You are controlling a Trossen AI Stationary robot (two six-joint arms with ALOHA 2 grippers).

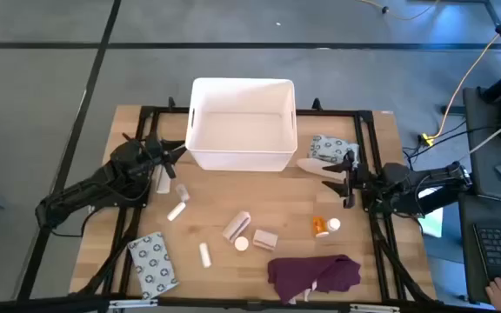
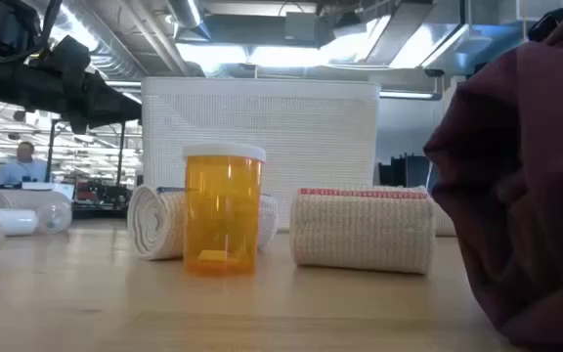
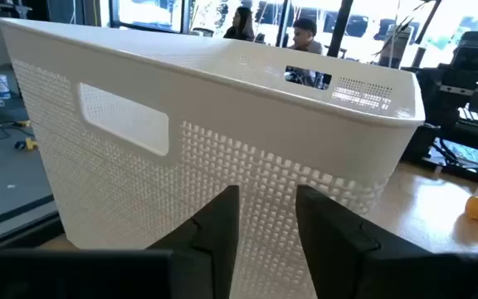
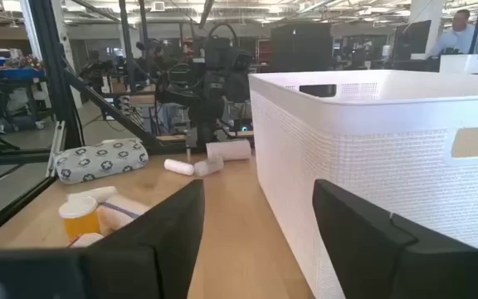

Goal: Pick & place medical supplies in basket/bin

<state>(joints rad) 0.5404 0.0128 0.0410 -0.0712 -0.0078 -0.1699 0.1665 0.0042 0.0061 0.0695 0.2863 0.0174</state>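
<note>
Left gripper (image 1: 179,151) sits at the left short wall of the white tub (image 1: 242,159), fingers (image 3: 222,224) parted by a narrow gap with nothing between them, pointed at the perforated wall under a handle slot. Right gripper (image 1: 333,173) is off the tub's right front corner, jaws spread wide and empty in its wrist view; whether the pale object just in front of it in the high view is touched cannot be told.

Tub stands at the far middle of the wooden table (image 1: 381,261), its back wall near the far edge. Bare wood lies between the tub's front wall and the scattered supplies. Its interior shows plain white from above; no contents can be made out.

Supplies lie on the near half:
- orange pill bottle (image 1: 321,227), white cap, near the right rail
- beige rolls (image 1: 237,226) at centre
- small white tubes (image 1: 177,210) left of centre
- patterned packet (image 1: 153,263) at the near left corner
- second packet (image 1: 330,148) right of the tub

Dark purple cloth (image 1: 314,276) is bunched at the near edge
</note>
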